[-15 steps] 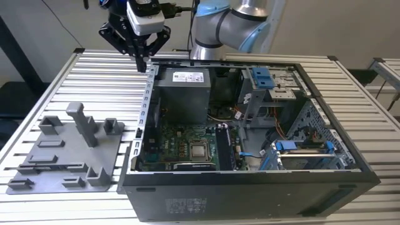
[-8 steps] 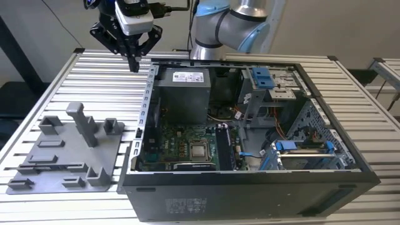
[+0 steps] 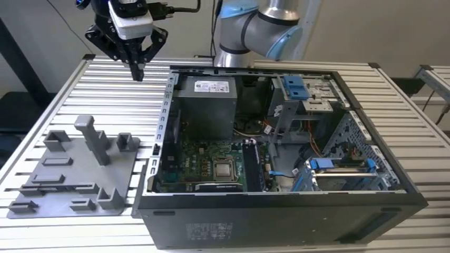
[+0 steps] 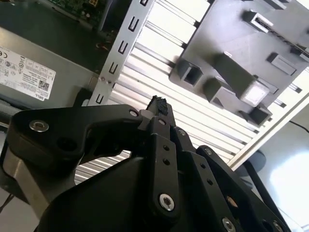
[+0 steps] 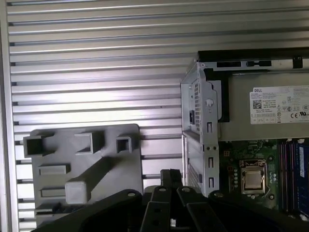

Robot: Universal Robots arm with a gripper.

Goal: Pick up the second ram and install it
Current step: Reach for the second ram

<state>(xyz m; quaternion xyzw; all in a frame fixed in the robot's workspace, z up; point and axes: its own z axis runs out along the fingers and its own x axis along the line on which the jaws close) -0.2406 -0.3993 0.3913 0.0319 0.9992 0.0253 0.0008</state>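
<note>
Gripper (image 3: 138,69) pinched together above slatted table (image 3: 60,97)

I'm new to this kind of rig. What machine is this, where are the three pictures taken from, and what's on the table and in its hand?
It is one robot arm with a black hand. The exterior view comes from a camera off the arm; both wrist views come from cameras riding on it, looking past the hand. On the slatted metal table lie a grey fixture plate with upright posts and an open computer case, its motherboard exposed. The hand hangs above the table beside the case, shut, with nothing visible in its grip.
</note>
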